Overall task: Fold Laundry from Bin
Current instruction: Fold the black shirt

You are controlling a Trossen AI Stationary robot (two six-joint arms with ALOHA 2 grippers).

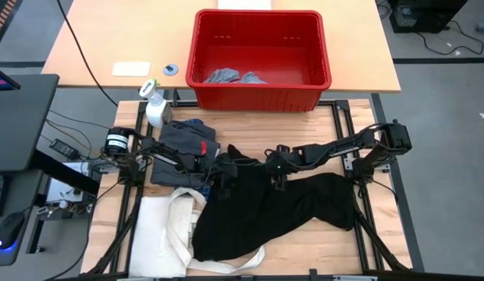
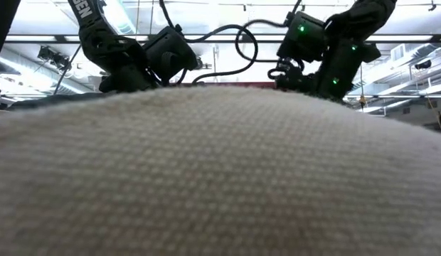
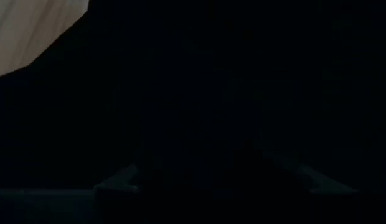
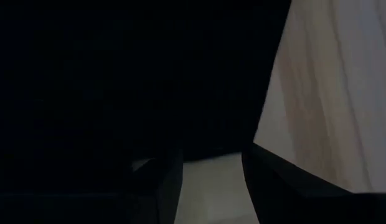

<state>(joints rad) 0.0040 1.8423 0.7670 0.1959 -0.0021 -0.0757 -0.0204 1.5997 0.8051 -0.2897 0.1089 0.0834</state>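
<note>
A large black piece of laundry (image 1: 297, 207) lies spread across the middle of the table. Its upper left corner (image 1: 230, 152) reaches toward a folded dark grey piece (image 1: 183, 142) that lies on a blue plaid one. My left gripper (image 1: 224, 170) is low over the black piece's left part, and black cloth fills its wrist view. My right gripper (image 1: 277, 170) (image 4: 211, 163) is open at the piece's far edge, with bare table showing between its fingers. The red bin (image 1: 261, 87) stands on the far table with light grey pieces (image 1: 230, 76) in it. My right gripper slants down at the far edge of the black piece (image 4: 199, 146). Its fingers (image 4: 159, 186) stand apart on the near side of that edge. I cannot tell whether they touch the cloth.
A cream tote bag (image 1: 165, 226) lies at the near left, its handles looping under the black piece's near edge, and it fills the lower part of the low view (image 2: 220, 178). A white spray bottle (image 1: 154, 108) stands at the far left by the folded pile.
</note>
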